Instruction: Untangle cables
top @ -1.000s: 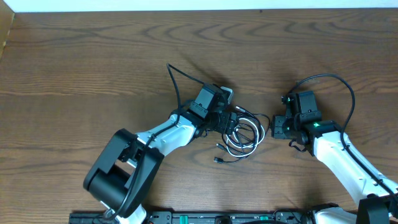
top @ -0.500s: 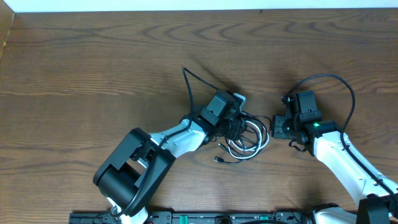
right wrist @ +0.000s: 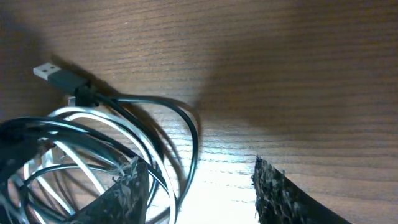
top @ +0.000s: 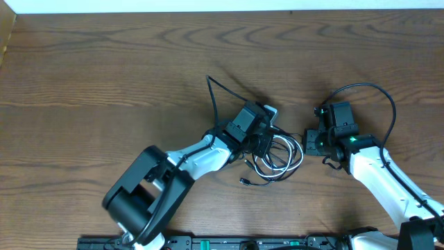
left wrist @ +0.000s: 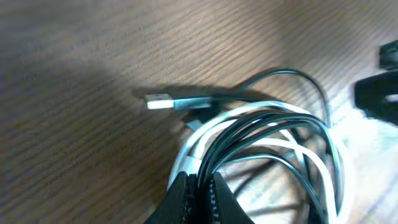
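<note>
Overhead: the cables (top: 281, 156), one white and one black coiled together, lie near the middle of the counter (top: 104, 62), slightly toward its near edge. The left tool (top: 262, 144) is on the coil's left side, the right tool (top: 310, 142) just beside its right.

Left wrist: the left tool is closed, pinching black strands together; a USB plug (left wrist: 160, 101) lies beyond.

Right wrist: the right tool's jaws stand apart, clamping nothing, a black loop reaching between them.

One tangled bundle of thin cords (top: 277, 156) holds two: one white cord (left wrist: 194, 142) and one black cord (left wrist: 189, 102). Two robot arms (top: 201, 149), each with one end effector: left end effector (left wrist: 199, 186), right end effector (right wrist: 202, 186). One brown wooden surface (top: 104, 76).
</note>
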`<action>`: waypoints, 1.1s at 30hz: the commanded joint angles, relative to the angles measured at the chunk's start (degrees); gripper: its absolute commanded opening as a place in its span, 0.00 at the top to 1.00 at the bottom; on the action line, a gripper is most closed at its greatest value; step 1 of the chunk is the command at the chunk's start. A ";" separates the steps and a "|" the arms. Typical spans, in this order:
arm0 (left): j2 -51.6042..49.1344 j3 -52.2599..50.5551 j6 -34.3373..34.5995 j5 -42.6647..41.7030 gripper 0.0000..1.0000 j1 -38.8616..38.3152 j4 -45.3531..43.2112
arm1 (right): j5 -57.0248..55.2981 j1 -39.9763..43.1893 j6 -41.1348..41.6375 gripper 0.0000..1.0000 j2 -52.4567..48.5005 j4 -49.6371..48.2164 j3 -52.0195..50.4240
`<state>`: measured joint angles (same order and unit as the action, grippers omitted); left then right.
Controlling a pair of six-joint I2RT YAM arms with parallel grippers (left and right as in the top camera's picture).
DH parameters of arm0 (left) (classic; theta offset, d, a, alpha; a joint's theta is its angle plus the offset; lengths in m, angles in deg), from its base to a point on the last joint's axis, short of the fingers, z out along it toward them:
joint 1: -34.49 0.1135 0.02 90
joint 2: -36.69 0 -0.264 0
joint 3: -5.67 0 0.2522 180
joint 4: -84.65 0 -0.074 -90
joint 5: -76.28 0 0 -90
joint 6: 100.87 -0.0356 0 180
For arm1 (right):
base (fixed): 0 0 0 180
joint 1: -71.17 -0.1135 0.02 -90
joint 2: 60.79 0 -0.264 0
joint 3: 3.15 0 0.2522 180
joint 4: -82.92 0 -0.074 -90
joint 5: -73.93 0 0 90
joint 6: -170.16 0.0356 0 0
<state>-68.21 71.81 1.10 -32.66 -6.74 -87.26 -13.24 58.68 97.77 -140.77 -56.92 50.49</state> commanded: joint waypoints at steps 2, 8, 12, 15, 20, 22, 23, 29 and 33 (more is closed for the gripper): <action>7.30 0.24 -0.04 -0.15 0.92 1.49 1.90 | -0.79 0.17 0.76 0.49 0.17 0.22 -0.24; 14.60 0.24 1.01 -7.04 0.92 4.39 6.38 | -0.74 0.17 0.74 0.43 0.17 0.22 -0.24; 17.84 0.24 0.96 -11.10 0.92 6.08 8.74 | 2.12 0.17 -1.42 0.42 0.17 0.00 -0.24; 19.71 0.24 0.70 -11.08 0.92 7.19 10.80 | 7.78 0.17 -4.39 0.42 0.17 -0.63 -0.24; 22.82 0.24 0.52 -11.08 0.93 8.68 12.94 | 20.83 0.17 -11.58 0.41 0.17 -3.56 -0.24; 23.87 0.24 0.48 -11.08 0.92 8.81 13.55 | 26.12 0.17 -13.11 0.41 0.17 -5.11 -0.24; 24.33 0.24 0.42 -11.08 0.93 8.81 13.84 | 29.09 0.17 -13.68 0.40 0.17 -6.21 -0.24; 26.58 0.24 0.35 -12.28 0.93 8.81 15.93 | 38.49 0.17 -14.05 0.37 0.17 -11.69 -0.24; 28.26 0.24 0.35 -18.08 0.92 8.81 15.65 | 38.21 0.07 -12.35 0.37 0.17 -14.80 -0.24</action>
<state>-42.11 71.81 1.34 -45.29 1.83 -71.43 21.20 58.72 85.37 -140.77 -70.89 50.38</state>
